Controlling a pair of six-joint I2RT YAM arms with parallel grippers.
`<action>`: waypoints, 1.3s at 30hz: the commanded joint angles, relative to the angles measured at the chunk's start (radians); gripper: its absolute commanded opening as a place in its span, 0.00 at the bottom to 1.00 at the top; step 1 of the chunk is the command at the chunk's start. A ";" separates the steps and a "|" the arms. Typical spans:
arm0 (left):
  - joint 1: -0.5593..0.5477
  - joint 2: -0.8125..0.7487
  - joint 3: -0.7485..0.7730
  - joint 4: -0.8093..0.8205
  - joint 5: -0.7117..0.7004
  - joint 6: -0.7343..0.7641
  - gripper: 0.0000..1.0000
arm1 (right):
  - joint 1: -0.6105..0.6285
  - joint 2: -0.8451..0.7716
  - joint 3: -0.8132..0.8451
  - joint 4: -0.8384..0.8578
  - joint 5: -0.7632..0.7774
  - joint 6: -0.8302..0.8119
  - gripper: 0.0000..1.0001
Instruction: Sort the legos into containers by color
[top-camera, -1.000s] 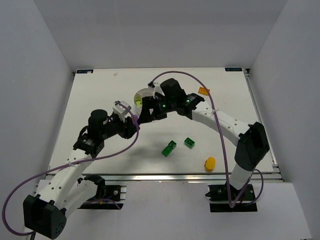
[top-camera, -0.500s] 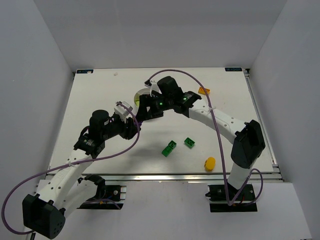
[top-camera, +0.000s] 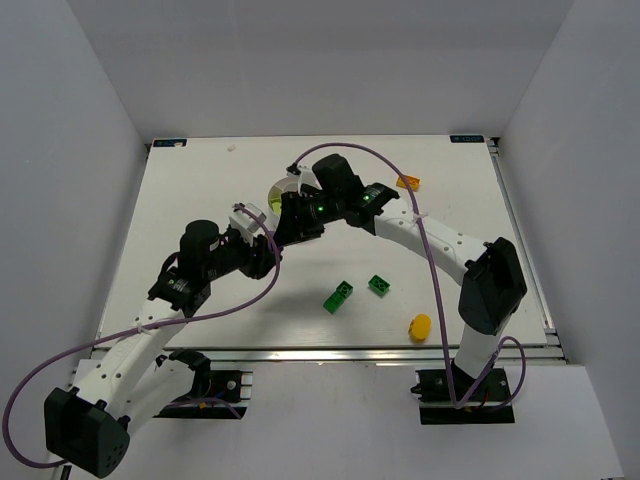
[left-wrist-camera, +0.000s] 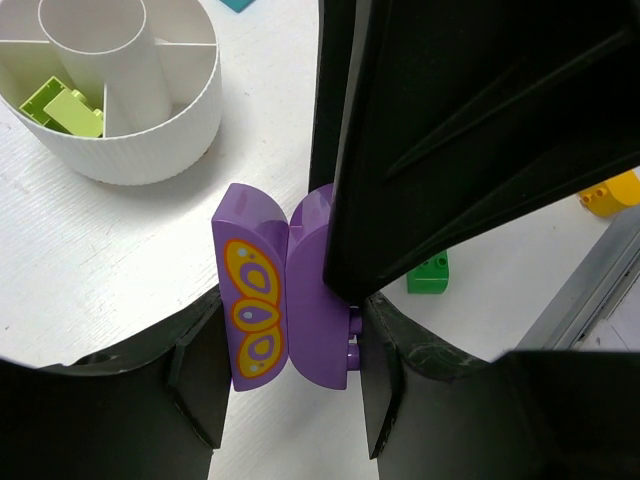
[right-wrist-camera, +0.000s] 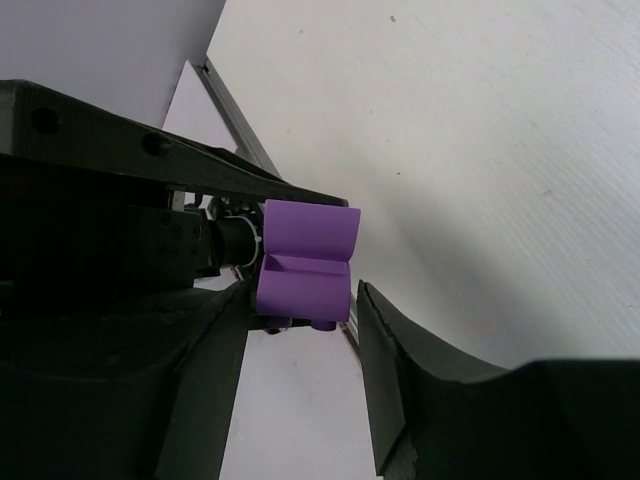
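Note:
A purple lego with an orange butterfly print hangs above the table, and my left gripper is shut on it. My right gripper straddles the same purple lego from the other side, open, with a thin gap at one finger. One of its black fingers overlaps the brick in the left wrist view. The two grippers meet just in front of the round white divided dish, whose wall encloses lime legos in one wedge. On the table lie three green legos and an orange one.
A yellow piece lies near the front right edge. A cyan piece shows just beyond the dish. Purple cables loop from both arms over the table. White walls close in the sides and back.
The right gripper has moved left onto the purple lego held by the left gripper, and its jaws have narrowed around it. The left arm has stayed put.

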 joint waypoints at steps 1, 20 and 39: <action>-0.006 -0.019 0.031 0.025 0.004 -0.003 0.40 | 0.005 0.007 0.019 0.041 -0.044 0.013 0.52; -0.006 -0.017 0.050 0.015 -0.016 -0.041 0.94 | -0.018 -0.012 -0.013 0.081 -0.064 -0.022 0.00; 0.017 -0.128 0.116 0.020 0.300 -0.326 0.94 | -0.278 -0.138 -0.083 -0.106 -0.549 -0.859 0.00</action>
